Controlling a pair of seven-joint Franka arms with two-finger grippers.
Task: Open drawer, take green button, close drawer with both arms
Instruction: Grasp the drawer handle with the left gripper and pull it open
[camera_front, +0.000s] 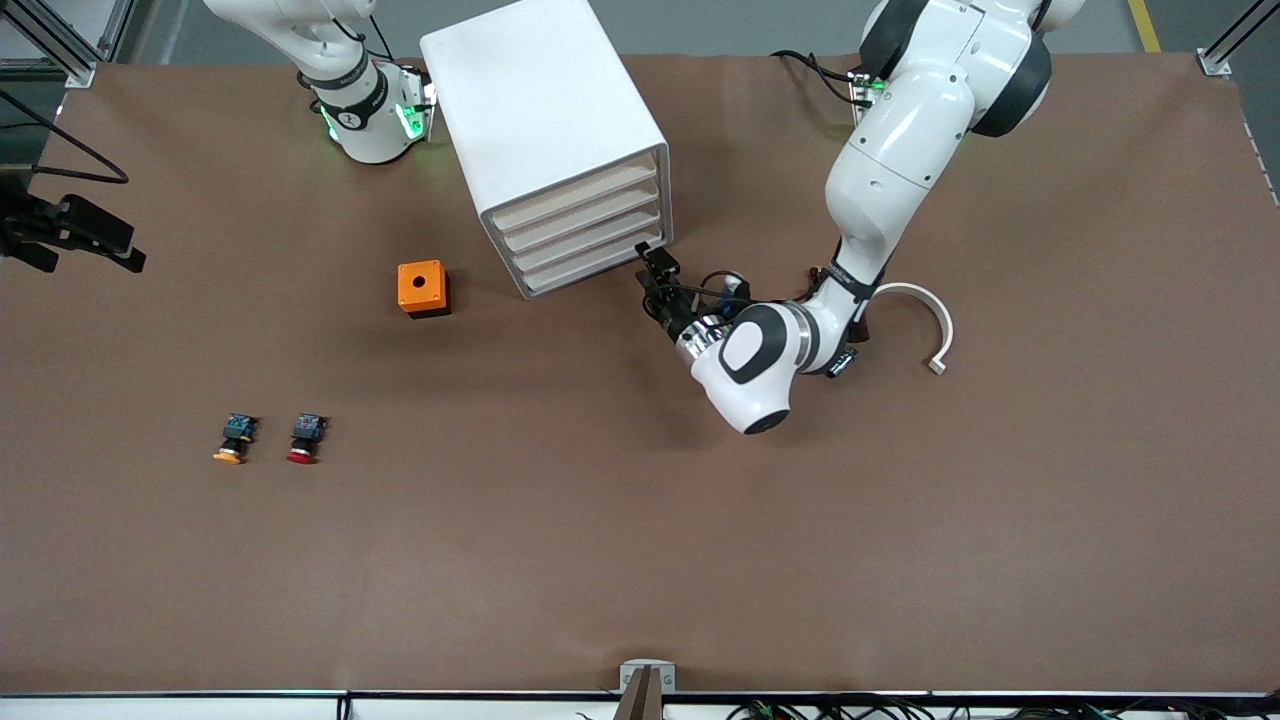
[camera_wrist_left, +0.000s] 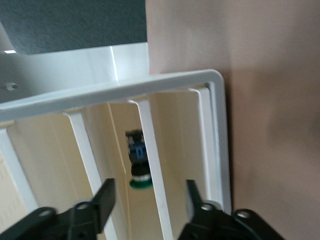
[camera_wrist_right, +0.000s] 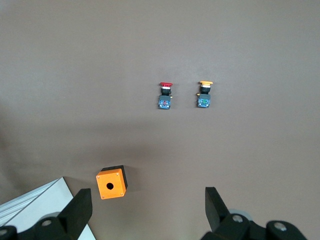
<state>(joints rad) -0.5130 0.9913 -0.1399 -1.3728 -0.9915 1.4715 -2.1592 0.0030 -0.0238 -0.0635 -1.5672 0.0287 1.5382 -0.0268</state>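
Note:
The white drawer cabinet (camera_front: 560, 130) stands at the robots' end of the table, its several drawer fronts (camera_front: 590, 235) facing the front camera. My left gripper (camera_front: 652, 265) is open right in front of the lowest drawers, at the corner toward the left arm's end. In the left wrist view its open fingers (camera_wrist_left: 105, 196) straddle a white front strip, and the green-capped button (camera_wrist_left: 138, 169) lies inside the cabinet (camera_wrist_left: 215, 100) just past them. My right gripper (camera_wrist_right: 147, 207) is open and empty, high over the table.
The orange box (camera_front: 423, 288) sits beside the cabinet toward the right arm's end. The yellow-capped button (camera_front: 233, 440) and the red-capped button (camera_front: 305, 438) lie nearer the front camera. A white curved piece (camera_front: 925, 320) lies by the left arm. The black device (camera_front: 70, 235) at the left of the front view is my right gripper.

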